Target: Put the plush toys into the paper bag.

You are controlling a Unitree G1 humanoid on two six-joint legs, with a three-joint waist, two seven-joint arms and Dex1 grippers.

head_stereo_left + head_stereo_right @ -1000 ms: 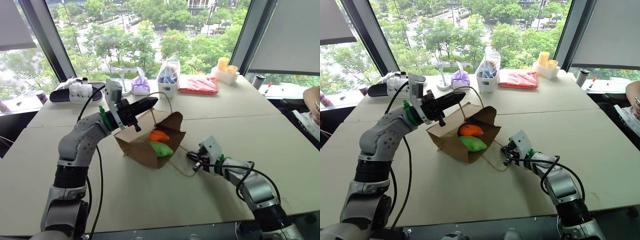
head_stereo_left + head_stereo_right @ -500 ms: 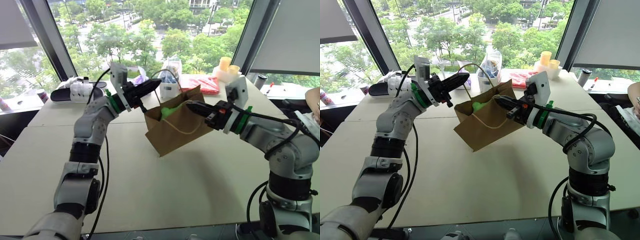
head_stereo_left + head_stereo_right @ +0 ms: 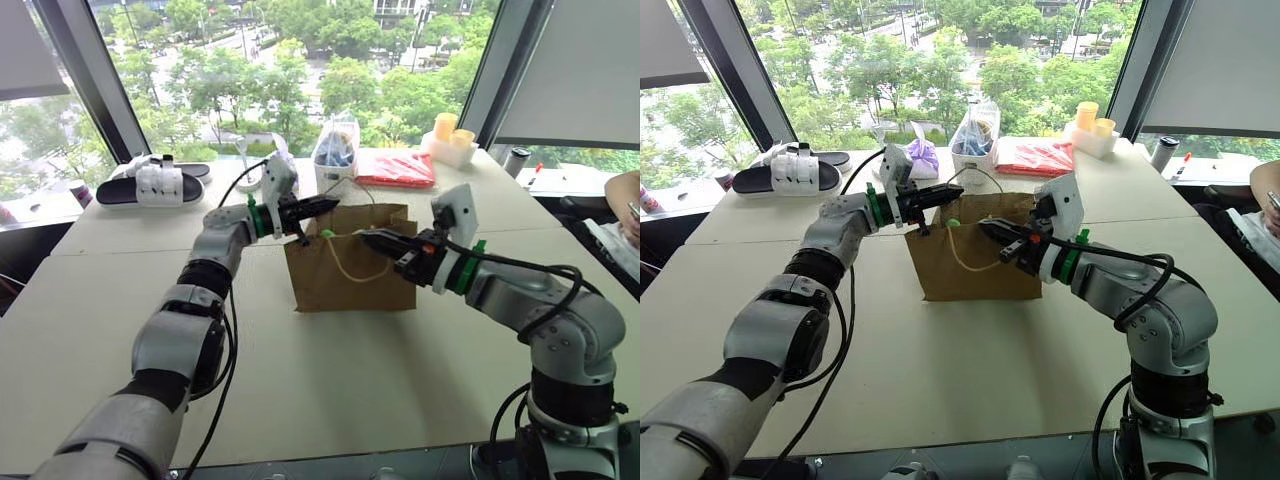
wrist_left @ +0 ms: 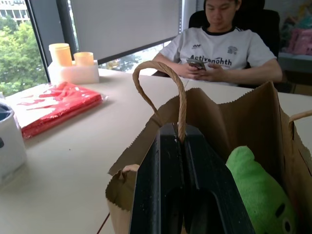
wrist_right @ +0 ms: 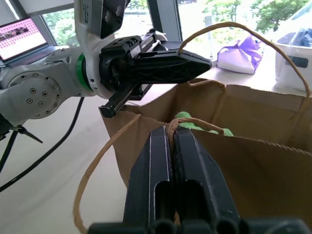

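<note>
Plush toys sit inside the paper bag (image 3: 350, 272), which stands upright near the middle of the desk (image 3: 300, 390). The green toy (image 4: 261, 192) shows clearly through the open mouth; of the orange one I can make out nothing, so I judge it lies lower, behind the brown wall.

Each claw is clenched on 1 cord handle: the left claw (image 3: 325, 204) pinches the far loop, the right claw (image 3: 372, 238) the near loop, both level with the bag's rim.

Risks from here, as I see them: the cords are thin, and if the 2 claws pull apart or upward unevenly, a handle could tear out or the rim could crumple. If 1 lets go before the other, the bag could tip and spill the toys. Whether its base rests fully flat on the desk is hard to tell.

Behind stand a purple pouch (image 5: 241, 54), a clear bag with blue contents (image 3: 336, 152) and a red packet (image 3: 396, 170), well apart from the bag. A seated person (image 4: 226, 46) looks at a phone beyond the desk edge.
</note>
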